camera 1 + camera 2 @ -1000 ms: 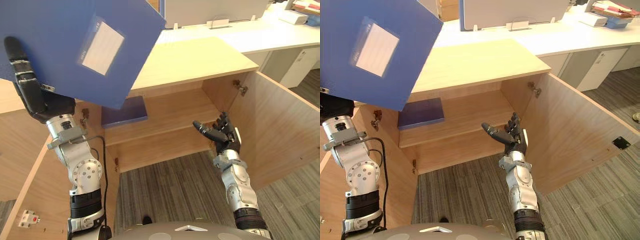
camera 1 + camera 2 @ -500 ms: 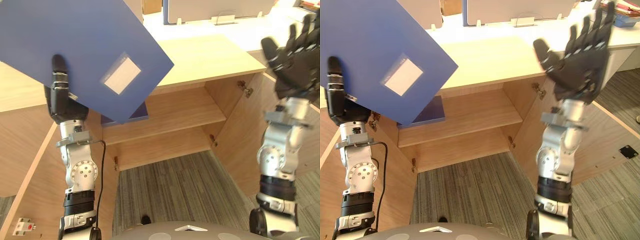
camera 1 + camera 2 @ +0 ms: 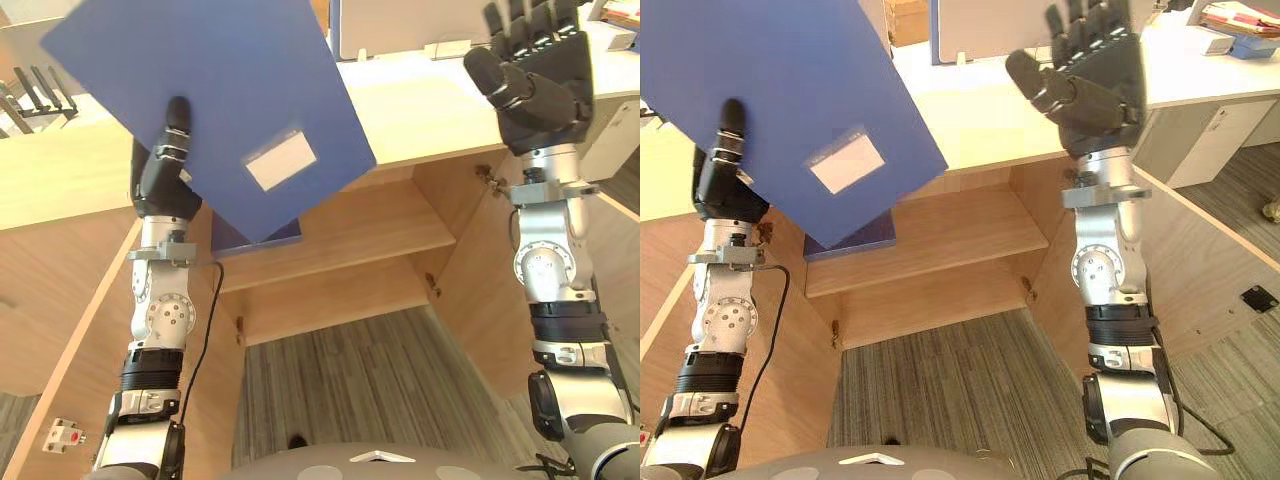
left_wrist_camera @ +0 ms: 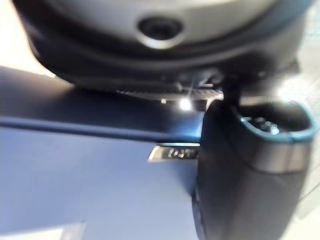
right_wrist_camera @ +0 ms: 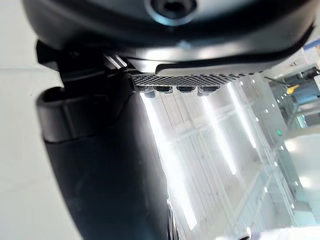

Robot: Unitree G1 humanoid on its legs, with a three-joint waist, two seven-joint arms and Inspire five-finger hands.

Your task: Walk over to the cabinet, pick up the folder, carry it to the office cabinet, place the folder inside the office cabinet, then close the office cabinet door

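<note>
The pickup and the carry look done: the folder (image 3: 230, 110) is aloft in the left hand (image 3: 165, 175), right in front of the office cabinet (image 3: 370, 225), whose doors stand open. What seems left is to bring the folder down and in onto the shelf, let go, and swing the door (image 3: 1210, 260) shut. The left hand pinches the folder near one edge, its thumb laid flat on the near face and the other fingers hidden behind it. The left wrist view shows the blue cover pressed against the thumb. The folder rises tilted up and away from that hand, its white label (image 3: 282, 166) a little way off from the thumb. In the head views its low corner overlaps a dark blue flat item (image 3: 855, 238) lying on the shelf below the hand. The right hand (image 3: 540, 75) is raised well apart from the folder, fingers straight and spread, holding and touching nothing.
</note>
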